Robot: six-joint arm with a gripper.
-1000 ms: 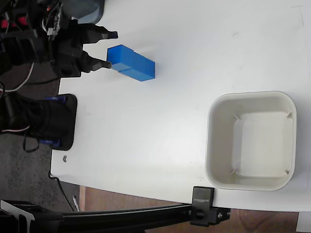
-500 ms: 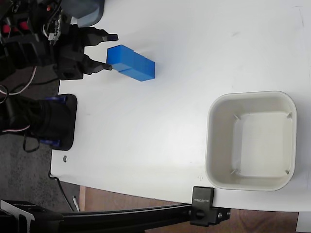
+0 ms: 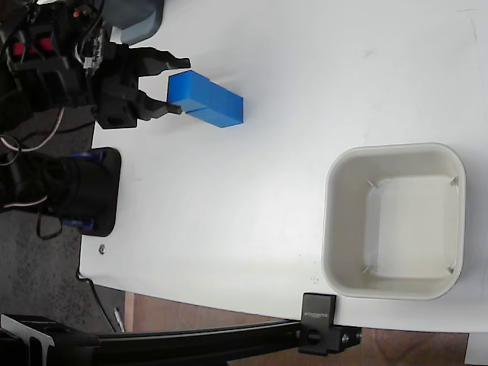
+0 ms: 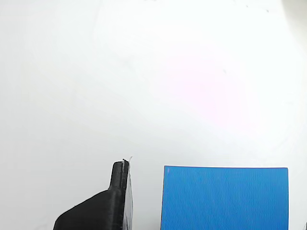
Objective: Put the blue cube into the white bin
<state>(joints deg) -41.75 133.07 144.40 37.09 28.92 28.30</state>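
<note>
A: In the fixed view, where does the blue cube (image 3: 189, 88) lie from the pincer (image 3: 181, 85)?

B: Right at its tips, toward the picture's right. The pincer stands wide, one finger (image 3: 169, 60) above the cube's near end and the other (image 3: 164, 109) below it, so the cube sits in the mouth but I see no squeeze yet.

A: And the second blue cube (image 3: 223, 107)?

B: Touching the first on its far side. Together they read as one long block running right and slightly down, away from the pincer. The nearer one is the one to take, I judge.

A: Room to move?

B: The pair sits near the counter's (image 3: 252, 198) left edge. The white bin (image 3: 332, 221) is well apart, lower right, close to the counter's lower edge, with bare surface between.

A: The wrist view?

B: The blue cube (image 4: 225, 197) fills the lower right, its flat face square to the camera. One black finger (image 4: 115, 201) stands just left of it with a thin gap, not touching. The other finger is barely in frame at the right, if at all. The second cube is hidden behind the first. The closing, I judge, must grip only the near cube.
</note>
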